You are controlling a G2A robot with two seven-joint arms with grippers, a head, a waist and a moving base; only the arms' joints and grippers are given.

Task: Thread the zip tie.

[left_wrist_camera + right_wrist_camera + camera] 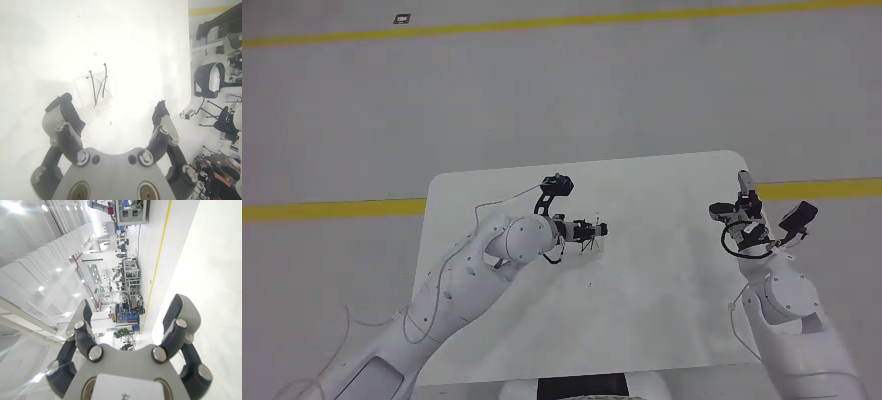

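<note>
White table (662, 300), rounded corners, matt top w/ a few tiny dark specks. One arm lies over its mid-left part, the other sits by its R edge.

L gripper (113, 100): released, fingers (70, 113) spread wide, black pads, nothing btwn them, aimed down at the tabletop. R gripper (131, 300): also released, fingers spread, holding nothing, aimed out past the table edge toward the room.

Clear sheet (113, 75): faint rectangular outline, flat on the table. Can't tell if bag or film.

Zip ties (98, 85): approx 4, black, thin, each w/ a small square head. They lie on the sheet in a loose crossed bunch, on the table ahead of the L gripper, apart from both its fingers. Two look thicker & near straight, two are hair-thin & bowed. Long axes run roughly along the line from the L gripper outward: heads at the far end, tails at the end nearer the gripper. Heads sit spread apart and the strips cross abt mid-length, giving an X shape. All lie as plain strips, unthreaded as far as can be seen.

Writing: white tag (128, 389) on the R gripper's base carries a small dark mark, cut off, not readable. Ties too small to show print.
</note>
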